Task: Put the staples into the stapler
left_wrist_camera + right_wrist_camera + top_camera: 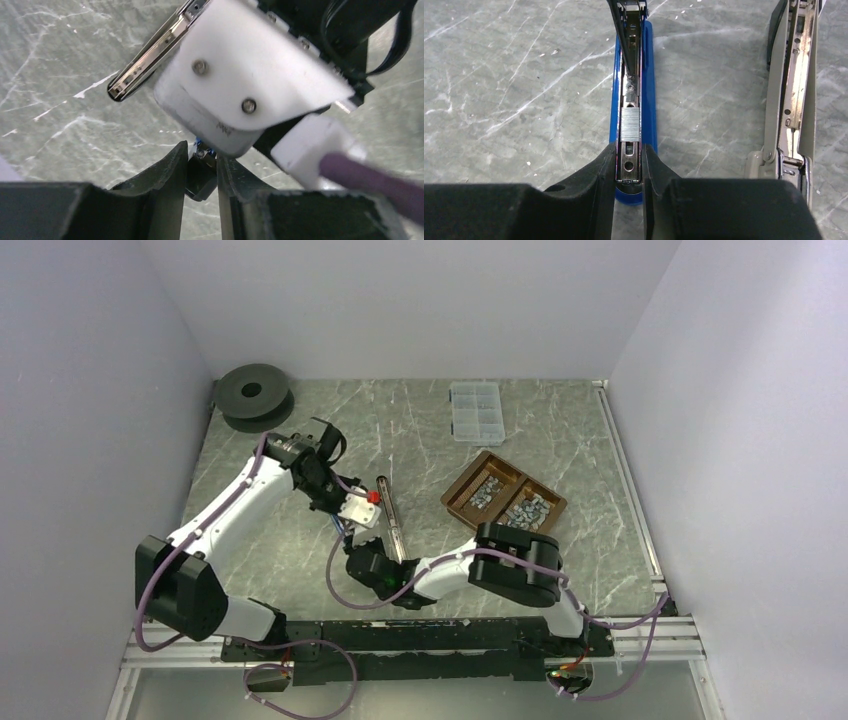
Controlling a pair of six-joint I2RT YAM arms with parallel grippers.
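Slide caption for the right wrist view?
Right gripper clamps the open magazine of the blue stapler, a staple strip lying in its channel; a grey stapler lies open alongside.

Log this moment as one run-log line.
left tool: part open above blue stapler | right tool: shut on blue stapler | staple strip: in open channel | second stapler: open beside
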